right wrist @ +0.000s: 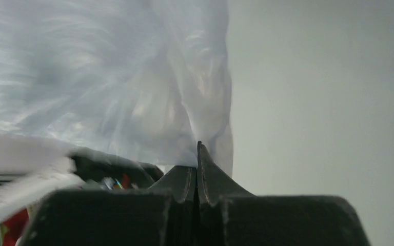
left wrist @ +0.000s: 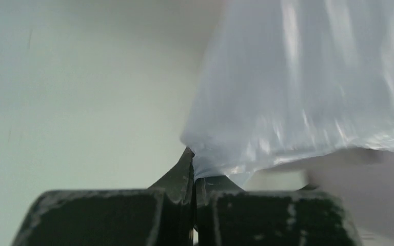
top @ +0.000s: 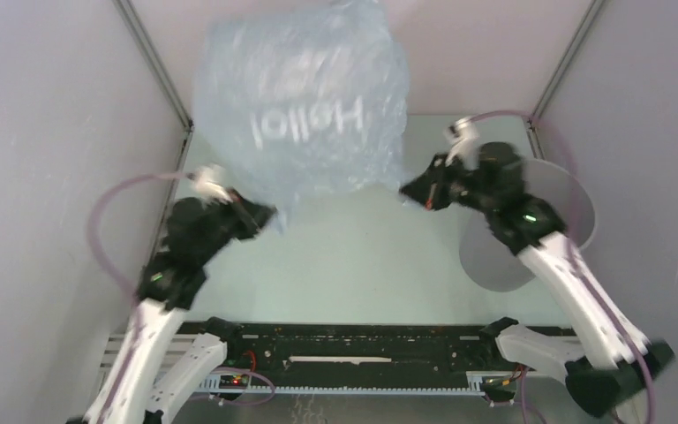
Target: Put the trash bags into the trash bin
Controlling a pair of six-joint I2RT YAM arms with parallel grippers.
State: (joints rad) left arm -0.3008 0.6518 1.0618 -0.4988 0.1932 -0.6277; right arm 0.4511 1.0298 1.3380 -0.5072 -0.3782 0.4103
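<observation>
Pale green tabletop [top: 362,265]; left gripper [top: 265,215], right gripper [top: 409,190] both clamped on thin translucent pale blue plastic bag [top: 300,106], ballooned aloft. Risk: slick film slips out, misses light grey round plastic bin [top: 494,265].

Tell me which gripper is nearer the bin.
The right gripper, whose arm reaches over the grey bin; the left gripper holds the bag's other corner, far across the table.
</observation>
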